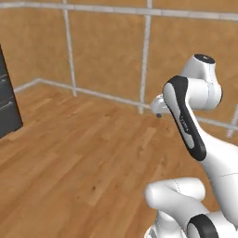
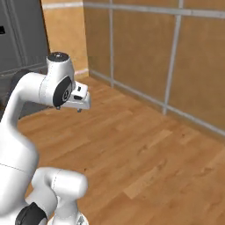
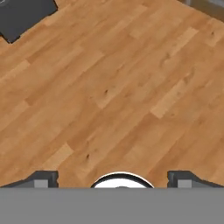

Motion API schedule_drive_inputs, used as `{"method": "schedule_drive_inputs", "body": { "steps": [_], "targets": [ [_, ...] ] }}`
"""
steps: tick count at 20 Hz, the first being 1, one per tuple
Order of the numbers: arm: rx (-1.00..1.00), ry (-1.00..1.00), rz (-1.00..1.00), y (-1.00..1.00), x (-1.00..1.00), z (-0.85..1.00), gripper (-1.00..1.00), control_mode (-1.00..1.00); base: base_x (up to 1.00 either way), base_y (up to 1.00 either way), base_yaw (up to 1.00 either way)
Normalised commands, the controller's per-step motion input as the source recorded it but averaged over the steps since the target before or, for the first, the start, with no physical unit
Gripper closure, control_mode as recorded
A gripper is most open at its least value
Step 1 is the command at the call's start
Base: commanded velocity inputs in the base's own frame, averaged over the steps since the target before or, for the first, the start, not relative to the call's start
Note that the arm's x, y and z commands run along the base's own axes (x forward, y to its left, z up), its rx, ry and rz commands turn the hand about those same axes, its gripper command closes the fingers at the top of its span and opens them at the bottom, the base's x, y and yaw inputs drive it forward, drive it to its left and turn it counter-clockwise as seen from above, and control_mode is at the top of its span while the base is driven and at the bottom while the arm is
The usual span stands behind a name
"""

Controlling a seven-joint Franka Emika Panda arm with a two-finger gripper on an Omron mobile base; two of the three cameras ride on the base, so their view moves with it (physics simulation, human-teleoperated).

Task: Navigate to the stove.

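The stove is out of view in all three views. My gripper [image 3: 113,178] hangs above bare wooden floor, its two dark fingertips [image 3: 43,178] set wide apart, open, with nothing between them. From the right base view the hand [image 2: 80,100] sits in front of the folded white arm, pointing down. In the left base view the hand [image 1: 158,107] peeks out from behind the black-striped forearm.
A tall dark grey appliance [image 1: 7,102] [image 2: 22,39], looking like the refrigerator, stands at the left; its foot shows in the hand view [image 3: 24,15]. A wood-panelled wall [image 1: 107,51] [image 2: 145,52] with grey framing closes the far side. Wooden floor [image 1: 83,153] spreads between them.
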Motion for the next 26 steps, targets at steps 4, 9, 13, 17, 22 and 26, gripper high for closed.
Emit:
{"method": "schedule_drive_inputs", "body": {
  "steps": [4, 9, 13, 17, 22, 26],
  "targets": [
    [0.0, 0.0, 0.0, 0.0, 0.0, 0.0, -1.0, 1.0, 0.0, 0.0, 1.0],
    [0.0, 0.0, 0.0, 0.0, 0.0, 0.0, -1.0, 1.0, 0.0, 0.0, 1.0],
    [0.0, 0.0, 0.0, 0.0, 0.0, 0.0, -1.0, 1.0, -0.02, 0.0, 0.99],
    [0.0, 0.0, 0.0, 0.0, 0.0, 0.0, -1.0, 1.0, -0.09, 0.04, 0.56],
    [0.0, 0.0, 0.0, 0.0, 0.0, 0.0, -1.0, 1.0, 0.52, 0.0, -0.04],
    [0.0, 0.0, 0.0, 0.0, 0.0, 0.0, -1.0, 1.0, 1.0, 0.0, -0.01]
  ]
}}
